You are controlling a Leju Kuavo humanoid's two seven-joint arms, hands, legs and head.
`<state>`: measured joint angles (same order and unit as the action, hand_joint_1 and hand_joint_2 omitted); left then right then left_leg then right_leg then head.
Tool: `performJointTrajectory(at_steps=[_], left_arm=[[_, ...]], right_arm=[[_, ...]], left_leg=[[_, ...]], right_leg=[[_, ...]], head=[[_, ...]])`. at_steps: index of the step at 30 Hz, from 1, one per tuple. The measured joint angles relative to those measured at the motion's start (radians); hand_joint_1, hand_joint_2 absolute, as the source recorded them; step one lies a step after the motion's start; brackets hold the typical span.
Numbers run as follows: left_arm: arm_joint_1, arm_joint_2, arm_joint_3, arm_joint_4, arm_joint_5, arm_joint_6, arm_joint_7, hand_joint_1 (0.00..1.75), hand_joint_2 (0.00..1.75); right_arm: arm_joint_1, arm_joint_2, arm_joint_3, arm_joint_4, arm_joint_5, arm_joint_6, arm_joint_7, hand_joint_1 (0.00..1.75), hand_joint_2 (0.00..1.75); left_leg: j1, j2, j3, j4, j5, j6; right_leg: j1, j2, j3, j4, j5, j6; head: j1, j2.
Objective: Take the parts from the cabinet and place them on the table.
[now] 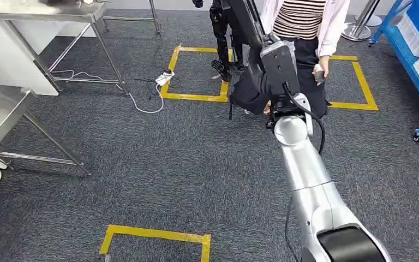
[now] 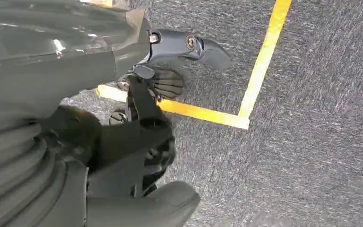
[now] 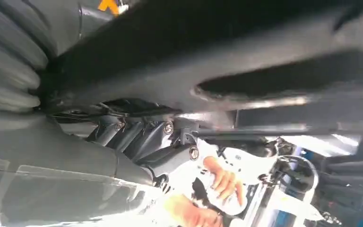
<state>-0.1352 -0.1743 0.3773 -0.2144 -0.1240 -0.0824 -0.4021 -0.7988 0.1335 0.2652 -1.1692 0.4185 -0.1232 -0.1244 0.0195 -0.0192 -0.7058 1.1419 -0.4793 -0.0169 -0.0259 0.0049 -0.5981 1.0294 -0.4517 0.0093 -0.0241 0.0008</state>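
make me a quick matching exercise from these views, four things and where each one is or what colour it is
Things:
1. steel table
2. floor tape
3. shelf frame
4. power strip

Descriptions:
a. blue, at the right edge
b. yellow, in squares on the carpet
c. white, on the carpet with a cable
d. bare metal, at the left edge

Pairs: 1-d, 2-b, 3-a, 4-c

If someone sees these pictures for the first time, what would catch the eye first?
First, the silver right arm reaching forward from the lower right of the head view, its hand holding a long dark part raised in front of a person in a striped top. Then the yellow tape squares on the grey carpet, and a steel table at the left edge.
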Motion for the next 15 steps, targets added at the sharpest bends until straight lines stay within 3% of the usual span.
performJointTrajectory(at_steps=[2, 3, 4, 6, 7, 8, 11, 13, 14, 15], left_arm=[[-0.002, -0.001, -0.002, 0.0, -0.006, 0.0, 0.007, 0.0, 1.75], [-0.002, -0.002, -0.005, 0.0, -0.012, 0.0, 0.013, 0.0, 1.75], [-0.002, -0.002, -0.007, 0.0, -0.014, 0.0, 0.017, 0.0, 1.75], [-0.003, -0.002, -0.013, 0.0, -0.021, 0.003, 0.018, 0.0, 1.75], [-0.005, -0.002, -0.014, 0.0, -0.022, 0.003, 0.021, 0.0, 1.75], [-0.009, -0.001, -0.016, 0.0, -0.024, 0.005, 0.024, 0.0, 1.75], [-0.014, -0.001, -0.023, -0.001, -0.025, 0.012, 0.039, 0.0, 1.75], [-0.015, -0.001, -0.023, -0.001, -0.025, 0.019, 0.044, 0.0, 1.75], [-0.014, -0.003, -0.023, -0.002, -0.025, 0.019, 0.044, 0.0, 1.75], [-0.019, -0.003, -0.024, -0.001, -0.025, 0.019, 0.045, 0.0, 1.75]], right_arm=[[0.015, -0.01, -0.009, -0.008, 0.002, 0.0, 0.0, 1.75, 1.75], [0.023, -0.011, -0.012, -0.013, 0.004, 0.0, 0.0, 1.75, 1.75], [0.031, -0.015, -0.014, -0.017, 0.004, 0.0, 0.001, 1.75, 1.75], [0.037, -0.021, -0.018, -0.028, 0.005, 0.0, 0.001, 1.75, 1.75], [0.036, -0.025, -0.021, -0.036, 0.005, 0.0, 0.001, 1.75, 1.75], [0.037, -0.03, -0.025, -0.045, 0.005, -0.001, 0.001, 1.75, 1.75], [0.04, -0.045, -0.034, -0.056, 0.005, -0.001, 0.001, 1.75, 1.75], [0.041, -0.047, -0.034, -0.068, 0.005, 0.0, 0.001, 1.75, 1.75], [0.042, -0.054, -0.037, -0.073, 0.005, 0.0, 0.0, 1.75, 1.75], [0.04, -0.055, -0.037, -0.075, 0.005, 0.0, 0.0, 1.75, 1.75]], left_leg=[[0.001, 0.013, -0.076, 0.162, -0.066, -0.001], [0.001, 0.014, -0.088, 0.189, -0.067, 0.0], [0.0, 0.015, -0.08, 0.172, -0.051, 0.002], [-0.002, 0.027, 0.003, 0.023, 0.022, 0.014], [-0.008, 0.058, 0.053, -0.061, 0.053, 0.025], [-0.023, 0.108, 0.078, -0.107, 0.041, 0.034], [-0.031, 0.068, 0.07, -0.109, 0.048, 0.042], [-0.028, 0.046, 0.08, -0.129, 0.059, 0.055], [-0.02, 0.04, 0.094, -0.144, 0.069, 0.058], [-0.016, 0.028, 0.095, -0.148, 0.072, 0.063]], right_leg=[[0.009, -0.026, 0.0, 0.0, -0.003, -0.004], [0.011, -0.037, 0.0, 0.0, -0.004, -0.006], [0.013, -0.047, 0.0, 0.0, -0.004, -0.007], [0.017, -0.067, 0.002, 0.0, -0.006, -0.007], [0.019, -0.075, 0.004, 0.0, -0.006, -0.008], [0.026, -0.085, 0.003, 0.001, -0.008, -0.006], [0.026, -0.115, 0.007, -0.003, -0.01, 0.002], [0.034, -0.131, 0.021, -0.014, -0.011, 0.013], [0.025, -0.081, 0.007, 0.007, -0.024, 0.017], [0.023, -0.043, -0.013, 0.059, -0.052, 0.013]], head=[[-0.001, 0.0], [0.0, 0.0], [0.0, 0.0], [0.0, 0.0], [-0.001, 0.0], [0.0, 0.0], [0.0, 0.0], [0.001, 0.0], [0.003, 0.0], [0.0, 0.0]])
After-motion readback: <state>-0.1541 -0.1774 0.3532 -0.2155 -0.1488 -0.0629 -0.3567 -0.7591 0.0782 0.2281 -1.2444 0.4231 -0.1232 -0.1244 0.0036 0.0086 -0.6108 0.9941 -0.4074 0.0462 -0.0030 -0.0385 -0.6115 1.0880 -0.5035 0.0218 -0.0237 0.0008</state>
